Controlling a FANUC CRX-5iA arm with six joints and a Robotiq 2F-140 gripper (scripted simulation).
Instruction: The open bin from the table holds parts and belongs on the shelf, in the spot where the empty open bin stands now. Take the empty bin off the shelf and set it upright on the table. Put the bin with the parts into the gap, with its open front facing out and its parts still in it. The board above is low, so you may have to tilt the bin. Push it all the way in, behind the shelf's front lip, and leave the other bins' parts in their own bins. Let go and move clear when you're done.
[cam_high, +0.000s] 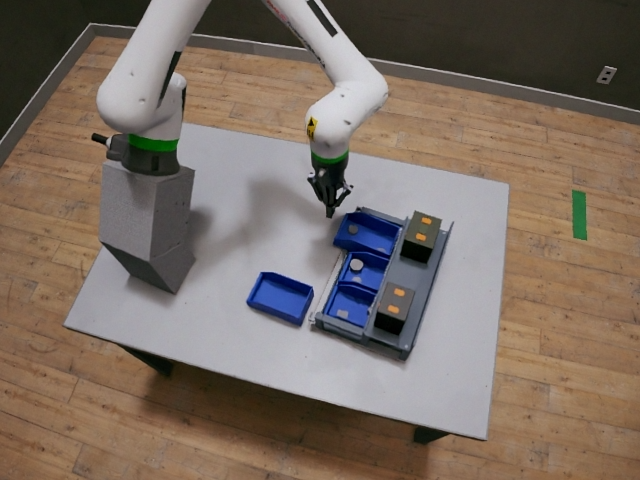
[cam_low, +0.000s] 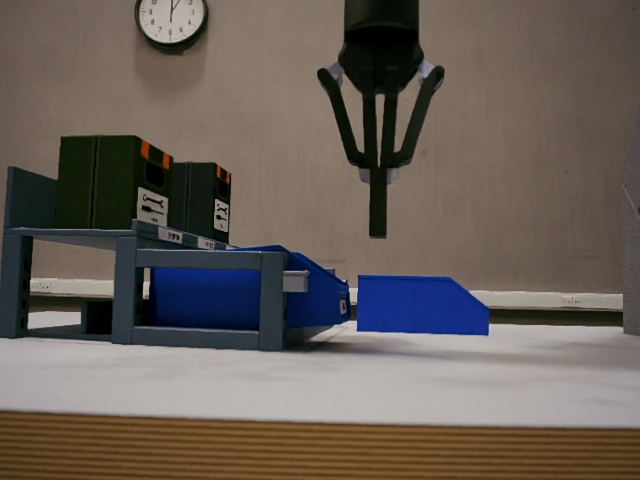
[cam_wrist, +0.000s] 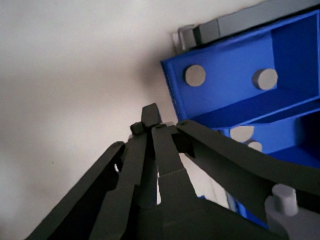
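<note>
Seen from above, with the robot's pedestal (cam_high: 129, 206) at the left, a pale table (cam_high: 232, 356) (cam_low: 310, 382) (cam_wrist: 60, 50) carries a low grey shelf (cam_high: 413, 273) (cam_low: 272, 299) (cam_wrist: 265, 20) toward the right. The gripper (cam_high: 329, 212) (cam_low: 377, 232) (cam_wrist: 153, 115) points down with its fingers together and nothing between them. Its tips hang above the table, just left of the shelf's far end and apart from every bin.

The far bin (cam_high: 372, 240) (cam_low: 206, 297) (cam_wrist: 230, 87), blue and holding two round grey parts, sits in the shelf's far bay with its open front facing left. That front edge juts out past the shelf's front lip (cam_high: 328, 286), so the bin is not all the way in; its back end reaches the raised board's edge. Beside it are the middle bin (cam_high: 374, 268) (cam_wrist: 280, 135) and the near bin (cam_high: 356, 299), both with grey parts and both set farther back than the far bin.

The empty blue bin (cam_high: 280, 298) (cam_low: 418, 304) is upright on the table, left of the shelf's near end, with a narrow strip of table between them. Two dark boxes with orange marks, a far box (cam_high: 421, 237) (cam_low: 77, 180) and a near box (cam_high: 397, 304) (cam_low: 201, 201), stand on the raised board.
</note>
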